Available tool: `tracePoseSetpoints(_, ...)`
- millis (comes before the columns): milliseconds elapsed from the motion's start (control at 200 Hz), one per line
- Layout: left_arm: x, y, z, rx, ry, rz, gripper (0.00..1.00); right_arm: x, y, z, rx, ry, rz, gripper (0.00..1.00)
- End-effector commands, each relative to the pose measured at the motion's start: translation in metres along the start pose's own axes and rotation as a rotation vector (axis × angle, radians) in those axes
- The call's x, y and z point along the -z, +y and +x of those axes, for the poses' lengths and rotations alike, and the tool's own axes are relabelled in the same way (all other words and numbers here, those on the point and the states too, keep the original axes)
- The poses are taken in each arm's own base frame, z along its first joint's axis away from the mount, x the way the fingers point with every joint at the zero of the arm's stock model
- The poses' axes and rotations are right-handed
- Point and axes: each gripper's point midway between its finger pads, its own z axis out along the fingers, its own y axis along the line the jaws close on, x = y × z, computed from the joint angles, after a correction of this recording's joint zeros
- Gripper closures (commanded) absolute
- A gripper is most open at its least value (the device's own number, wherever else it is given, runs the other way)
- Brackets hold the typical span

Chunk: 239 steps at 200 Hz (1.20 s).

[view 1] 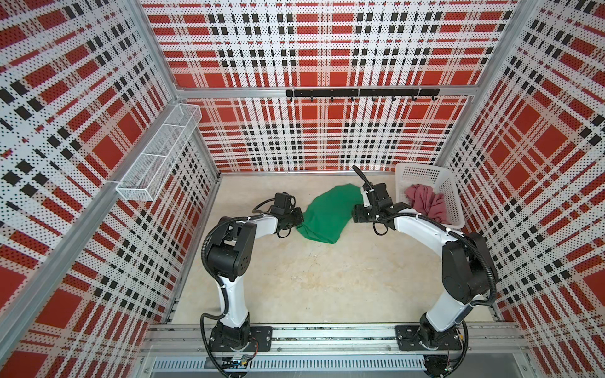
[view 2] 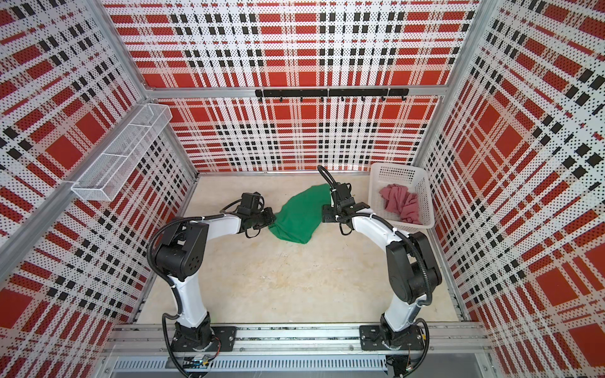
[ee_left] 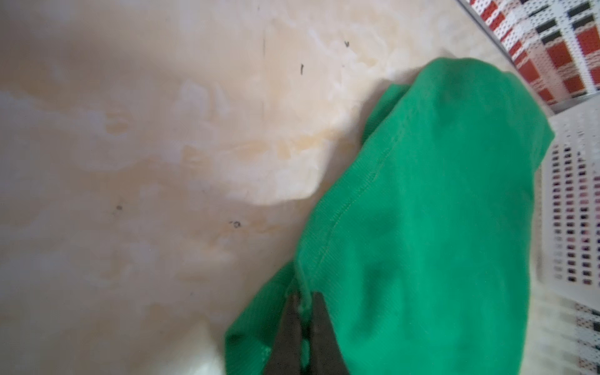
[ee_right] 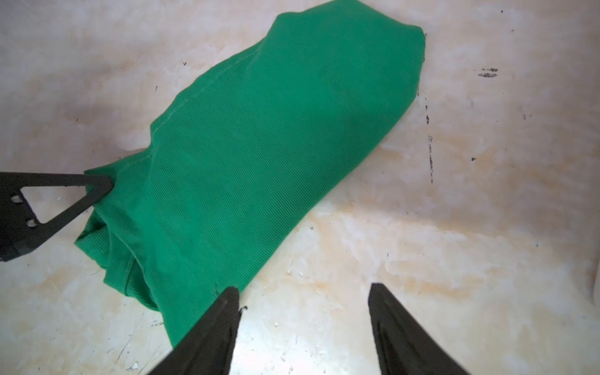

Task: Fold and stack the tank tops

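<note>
Left jaws pinch green tank top (ee_left: 422, 211) edge; right jaws gape

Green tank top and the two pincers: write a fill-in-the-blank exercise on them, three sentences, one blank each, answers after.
1. The left pincer is ____ on an edge of the bright green cloth tank top.
2. The right pincer stands ____, with nothing between its fingers.
3. The dusty pink cloth tank top lies crumpled ____ the white perforated plastic basket.

Missing words: shut; open; inside.
</note>
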Motion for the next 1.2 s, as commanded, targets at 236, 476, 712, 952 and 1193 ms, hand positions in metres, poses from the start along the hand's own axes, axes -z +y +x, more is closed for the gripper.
tracePoseSetpoints(236,0.066,-0.039,0.041,-0.066,-0.039,0.077,1.00,-0.084,0.018,-0.012,-0.004,0.003,-0.054,0.52)
tracePoseSetpoints(476,0.089,-0.029,0.110,-0.065,0.038,0.074,1.00,-0.091,0.003,0.037,-0.032,0.083,-0.022,0.81)
tracePoseSetpoints(712,0.105,-0.092,0.182,-0.202,0.098,0.219,1.00,-0.014,-0.034,0.098,-0.057,0.187,0.116,0.85)
tracePoseSetpoints(952,0.135,-0.138,0.209,-0.354,0.139,0.395,1.00,0.026,-0.007,0.034,0.054,0.081,0.091,0.55)
tracePoseSetpoints(1193,0.152,-0.086,0.219,-0.334,0.128,0.303,1.00,-0.012,0.031,-0.021,0.222,0.051,0.070,0.35)
